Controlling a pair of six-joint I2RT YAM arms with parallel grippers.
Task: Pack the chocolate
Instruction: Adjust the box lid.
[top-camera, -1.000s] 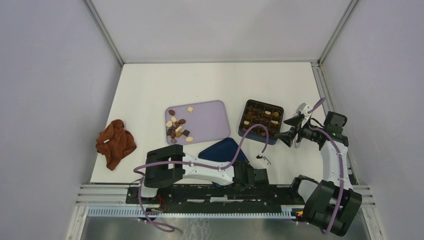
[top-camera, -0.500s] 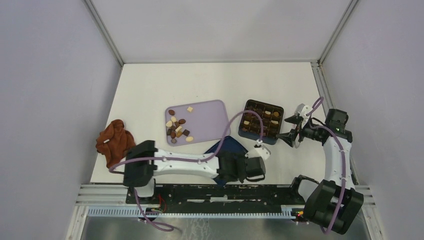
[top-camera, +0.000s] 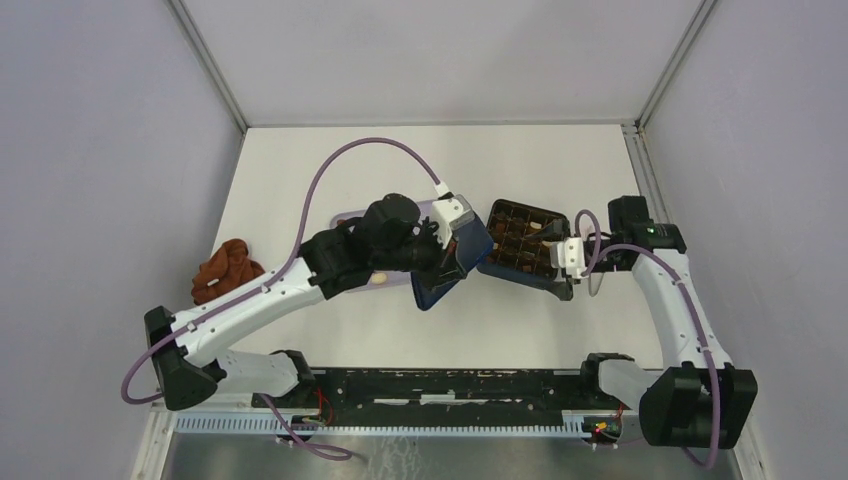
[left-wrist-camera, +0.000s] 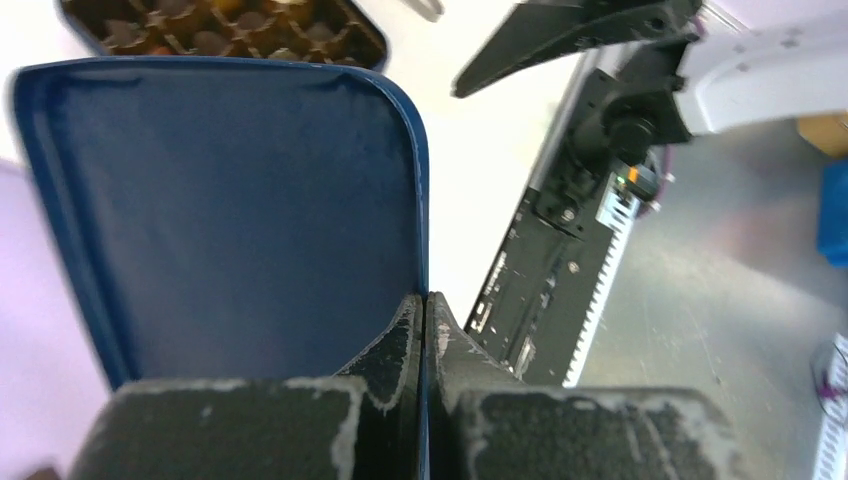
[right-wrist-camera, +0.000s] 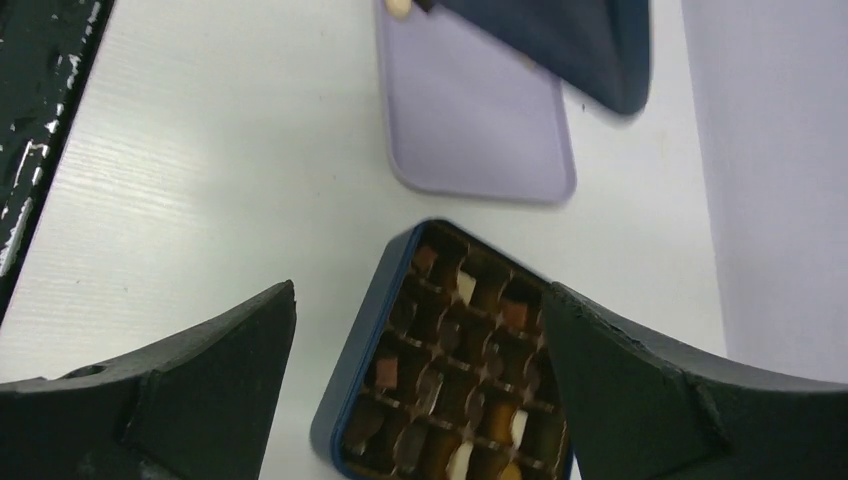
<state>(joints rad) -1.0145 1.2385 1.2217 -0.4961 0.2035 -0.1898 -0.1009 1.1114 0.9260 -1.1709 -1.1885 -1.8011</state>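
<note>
Left pincer clamped on blue lid, right pincer spread wide, empty, by box of chocolate

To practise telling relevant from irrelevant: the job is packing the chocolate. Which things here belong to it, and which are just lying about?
Job:
- chocolate
- box
- lid, held in the left gripper
- tray

Lying about:
- cloth
</note>
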